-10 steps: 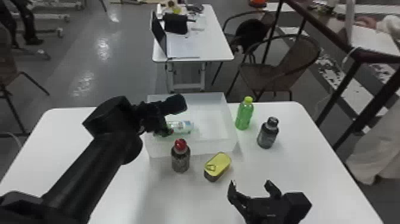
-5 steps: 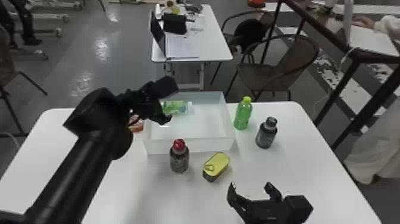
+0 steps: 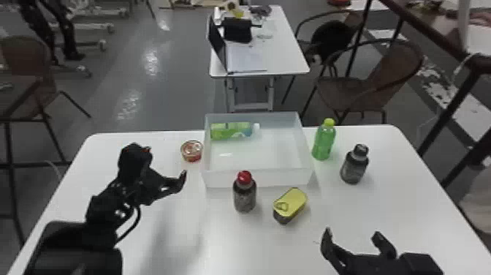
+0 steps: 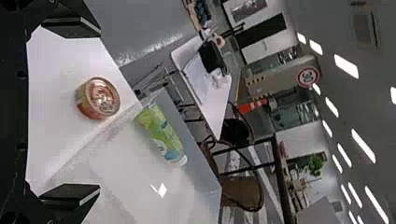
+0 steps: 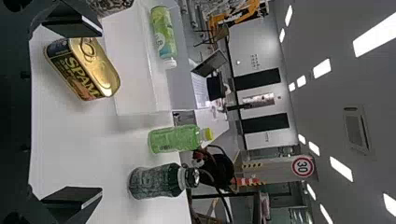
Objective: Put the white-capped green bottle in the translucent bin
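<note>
The white-capped green bottle (image 3: 231, 131) lies on its side in the translucent bin (image 3: 255, 177), along the far wall at the left. My left gripper (image 3: 166, 183) is over the table left of the bin, apart from the bottle. In the left wrist view, the left gripper (image 4: 70, 119) stands open, with the bottle (image 4: 161, 133) beyond its fingers. My right gripper (image 3: 356, 237) is parked at the front right, open and holding nothing. The right wrist view shows the right gripper (image 5: 70, 116) and the same bottle (image 5: 163, 35) farther off.
A small round can (image 3: 191, 150) stands left of the bin. The red-capped bottle (image 3: 244, 193) and yellow-topped tin (image 3: 290, 204) are in front of it. On its right stand a yellow-capped green bottle (image 3: 323, 140) and a dark bottle (image 3: 354, 166).
The left arm has drawn back from the bin to the left and nearer. The bottle, earlier partly behind the left gripper, now lies free of it, and the round can has come into full view.
</note>
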Controlling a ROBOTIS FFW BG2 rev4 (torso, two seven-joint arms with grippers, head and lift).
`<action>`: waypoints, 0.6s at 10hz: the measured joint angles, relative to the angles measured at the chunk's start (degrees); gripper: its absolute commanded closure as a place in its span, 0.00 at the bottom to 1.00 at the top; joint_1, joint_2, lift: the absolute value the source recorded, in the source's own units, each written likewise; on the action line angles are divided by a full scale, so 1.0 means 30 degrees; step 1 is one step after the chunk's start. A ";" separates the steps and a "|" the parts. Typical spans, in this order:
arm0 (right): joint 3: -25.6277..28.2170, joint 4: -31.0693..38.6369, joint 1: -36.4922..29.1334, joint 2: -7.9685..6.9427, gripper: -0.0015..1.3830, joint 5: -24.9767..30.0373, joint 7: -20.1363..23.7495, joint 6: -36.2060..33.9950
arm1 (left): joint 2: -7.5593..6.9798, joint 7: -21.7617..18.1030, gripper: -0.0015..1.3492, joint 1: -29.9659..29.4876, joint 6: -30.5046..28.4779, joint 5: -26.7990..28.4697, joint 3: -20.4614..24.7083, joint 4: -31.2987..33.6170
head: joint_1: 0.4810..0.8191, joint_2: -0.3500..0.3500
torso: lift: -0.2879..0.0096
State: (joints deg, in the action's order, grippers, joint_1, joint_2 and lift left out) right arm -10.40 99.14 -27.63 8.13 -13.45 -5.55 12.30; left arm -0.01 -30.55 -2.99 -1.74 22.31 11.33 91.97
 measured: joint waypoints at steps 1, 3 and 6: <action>0.0010 0.0235 -0.0125 0.0313 0.07 0.0003 -0.0217 0.0019 | 0.0004 0.1486 0.10 -0.2061 0.0597 -0.2302 0.0736 0.0979 | 0.63 0.63 | 0.88; 0.0011 0.0775 -0.0693 0.0882 0.07 0.0007 -0.1099 0.0283 | 0.0004 0.3986 0.10 -0.5551 0.2732 -0.6648 0.1494 0.1947 | 0.63 0.70 | 0.88; -0.0004 0.1278 -0.1689 0.0985 0.07 0.0053 -0.1612 0.0419 | 0.0003 0.4676 0.10 -0.8405 0.4870 -0.8097 0.1738 0.2222 | 0.63 0.75 | 0.88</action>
State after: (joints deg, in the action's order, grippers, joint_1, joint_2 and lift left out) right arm -10.42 102.97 -32.70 11.09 -13.29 -10.39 13.56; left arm 0.00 -16.53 -28.21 12.87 -1.98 16.55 98.63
